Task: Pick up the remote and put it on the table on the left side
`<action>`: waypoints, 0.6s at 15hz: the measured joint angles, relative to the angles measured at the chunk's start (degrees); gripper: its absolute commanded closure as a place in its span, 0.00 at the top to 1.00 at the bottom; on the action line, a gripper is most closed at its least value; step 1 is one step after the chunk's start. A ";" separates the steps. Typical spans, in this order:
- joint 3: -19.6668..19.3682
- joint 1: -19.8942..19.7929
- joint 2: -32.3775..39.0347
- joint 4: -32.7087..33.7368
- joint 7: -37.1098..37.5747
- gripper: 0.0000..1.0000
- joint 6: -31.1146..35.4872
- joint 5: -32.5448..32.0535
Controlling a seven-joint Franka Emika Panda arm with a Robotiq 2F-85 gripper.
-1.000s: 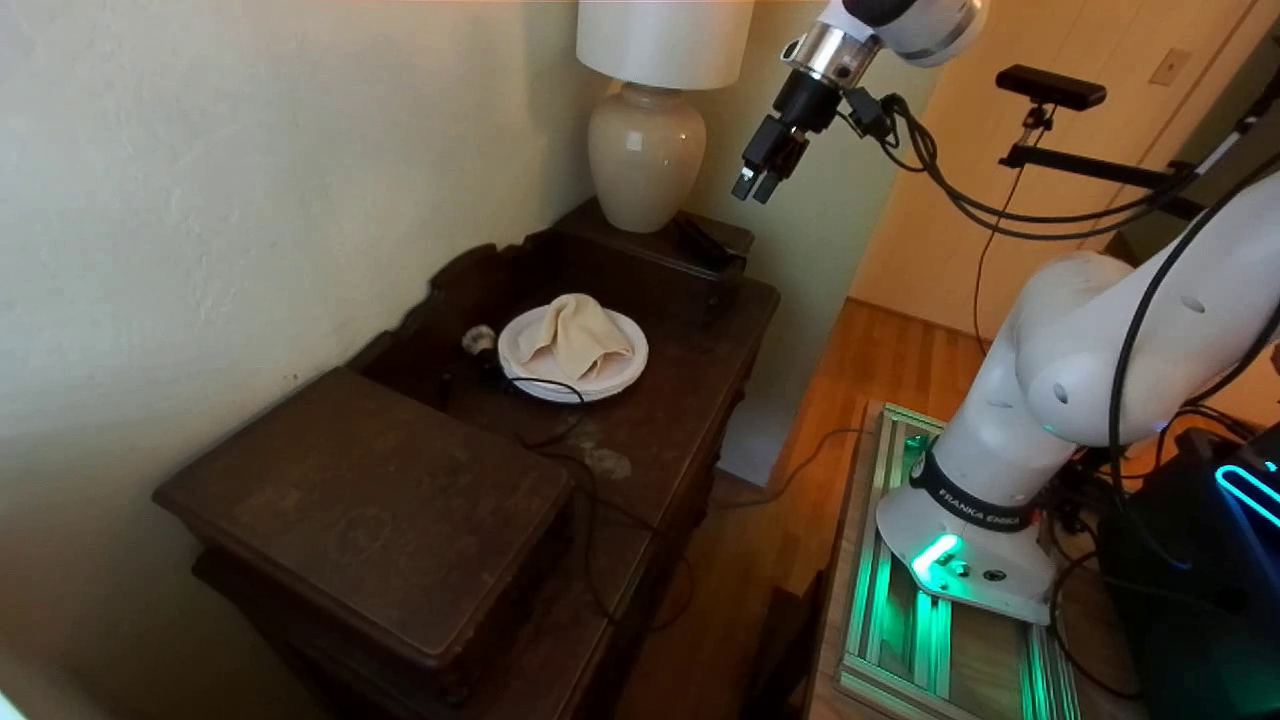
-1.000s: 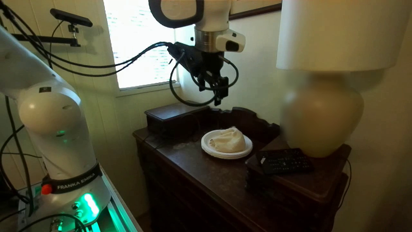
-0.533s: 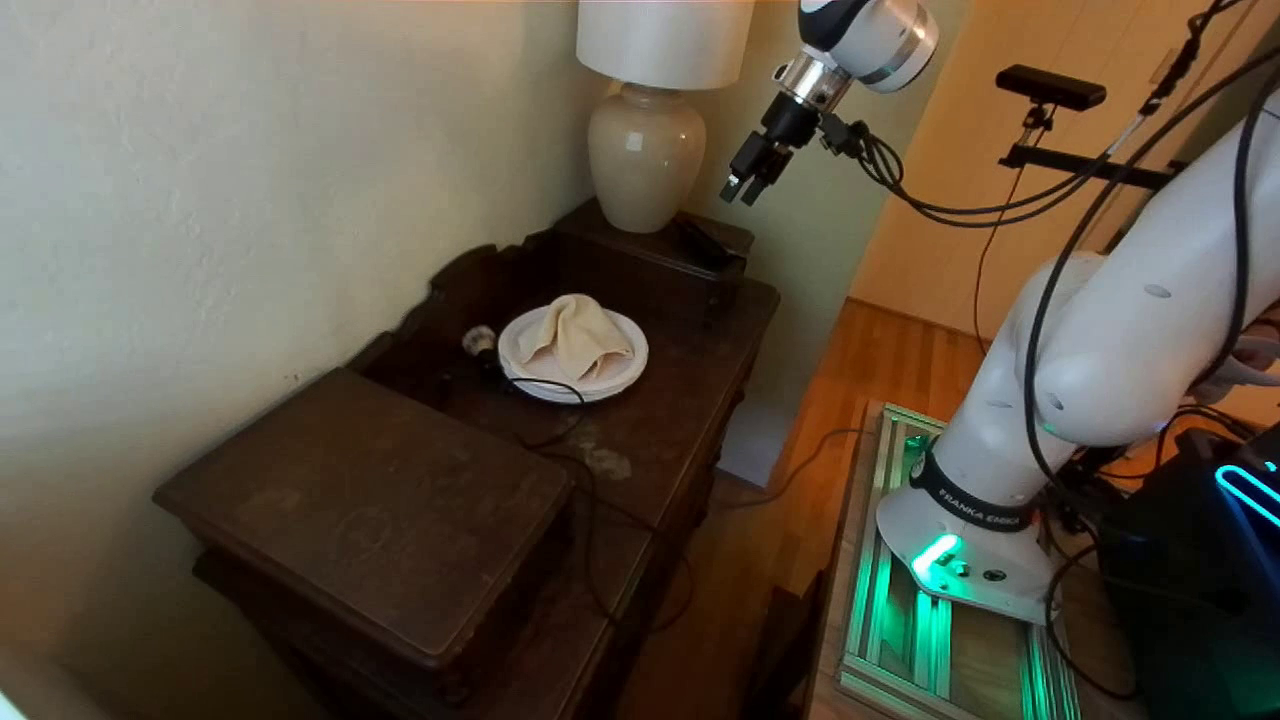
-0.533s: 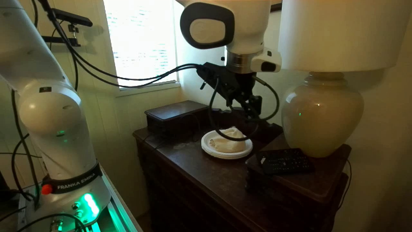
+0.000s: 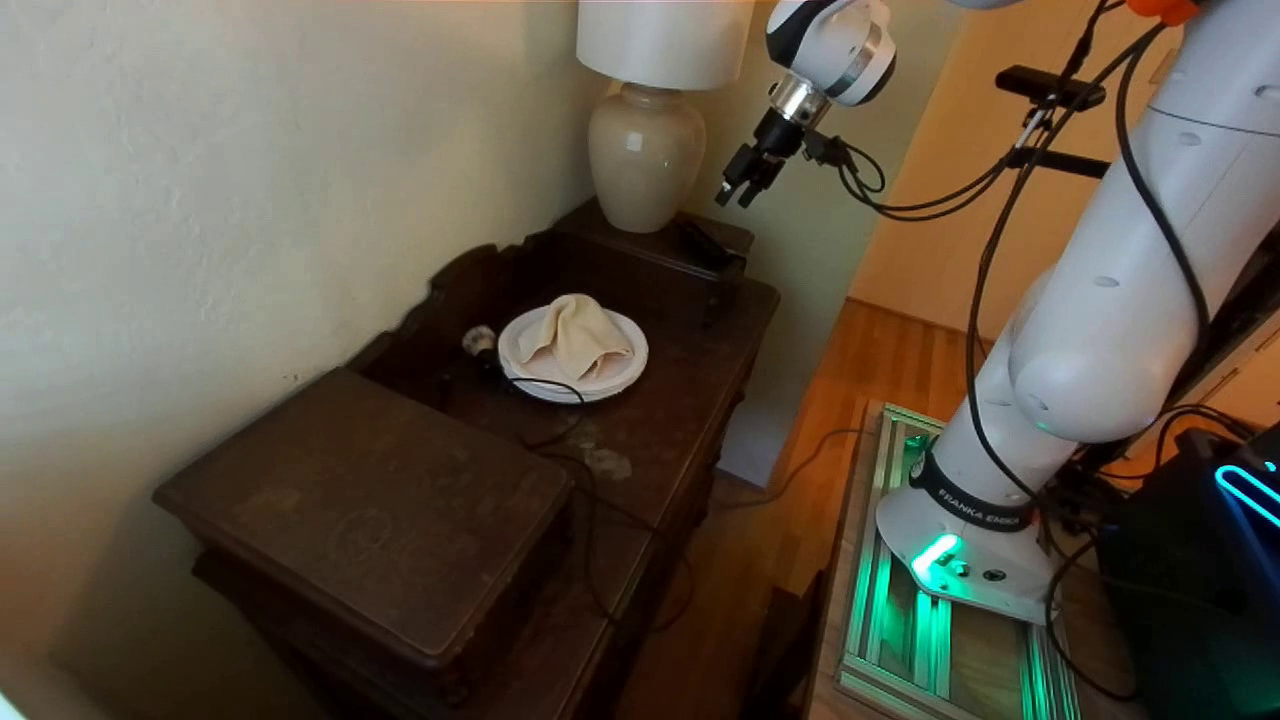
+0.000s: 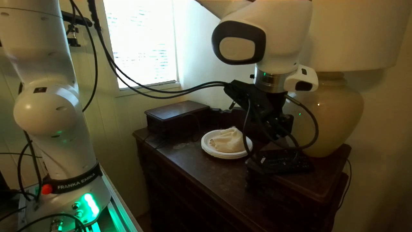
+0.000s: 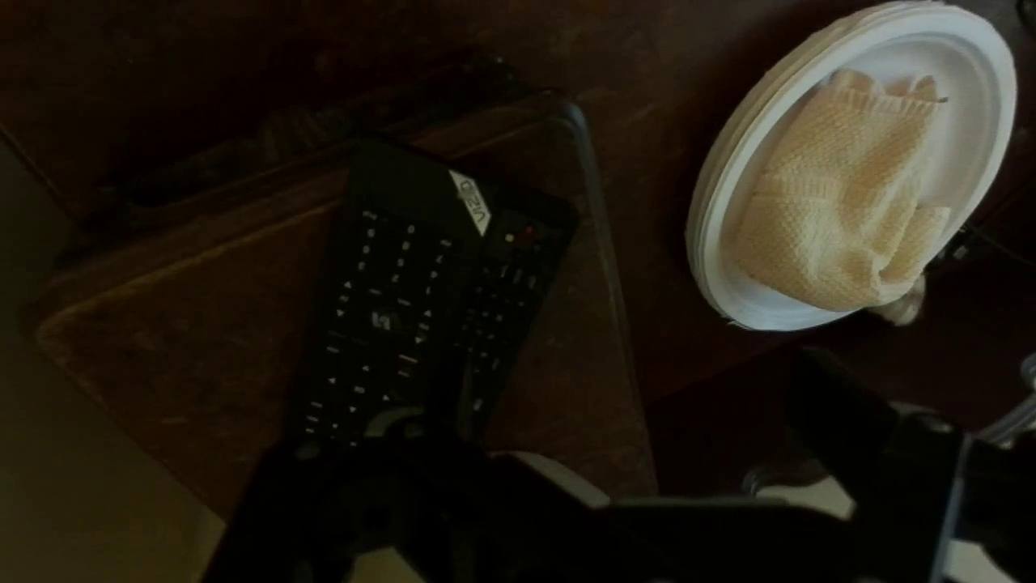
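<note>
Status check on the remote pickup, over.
Gripper open, holding nothing. Remote not yet gripped, lying on the dresser's raised end. Lamp stands close by, may crowd the approach.

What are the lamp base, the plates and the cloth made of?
Lamp base: probably glazed ceramic, glossy and cream, since it catches sharp highlights.
Plates: likely paper or foam, I can't tell which; white, fairly matte, with thin stacked rims.
Cloth: fabric, perhaps cotton, matte, with a visible weave and soft folds.
</note>
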 measured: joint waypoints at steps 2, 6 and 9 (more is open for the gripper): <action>0.22 -0.01 0.73 0.51 0.00 1.00 -0.01 0.08; 4.59 -3.86 1.44 1.06 0.21 1.00 0.02 0.26; 8.88 -8.43 5.02 3.87 0.27 1.00 -0.12 3.29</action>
